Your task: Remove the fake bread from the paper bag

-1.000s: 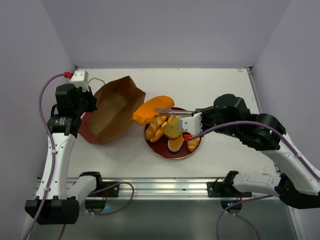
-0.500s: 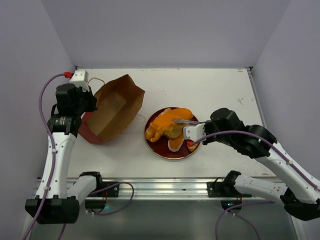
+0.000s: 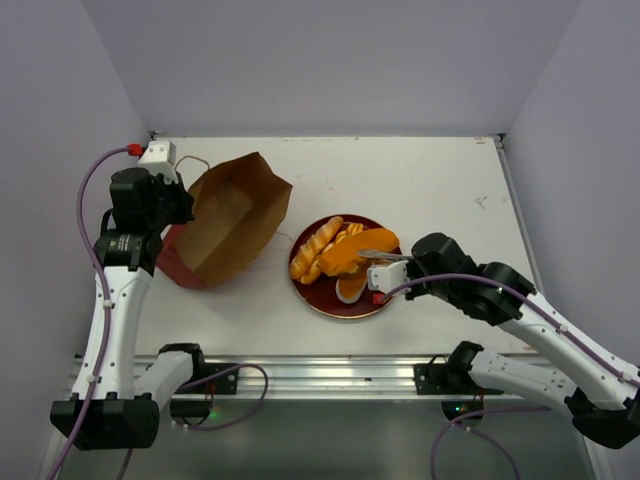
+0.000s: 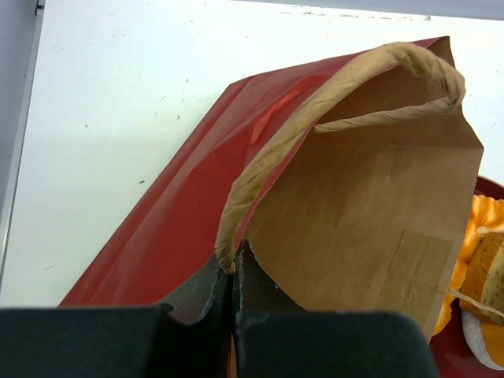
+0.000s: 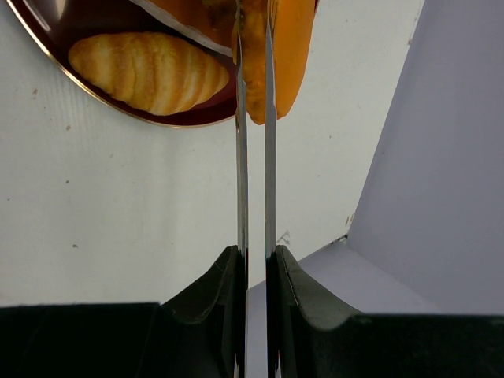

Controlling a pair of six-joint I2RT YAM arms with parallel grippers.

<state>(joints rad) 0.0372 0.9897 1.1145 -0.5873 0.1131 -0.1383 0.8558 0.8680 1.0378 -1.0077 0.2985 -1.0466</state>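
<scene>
The slab (image 3: 358,248), pinched in the tongs in my right jaws, has come down from beside the bag (image 3: 225,225) onto the plate (image 3: 322,302). My left jaws clamp the bag's handle (image 4: 315,118). The bag looks empty, so release comes next.

The paper bag (image 3: 225,225) lies at the left of the table (image 3: 430,180), mouth facing right; the plate (image 3: 325,300) sits just right of it; the fake bread (image 3: 318,250) lies on the plate.
</scene>
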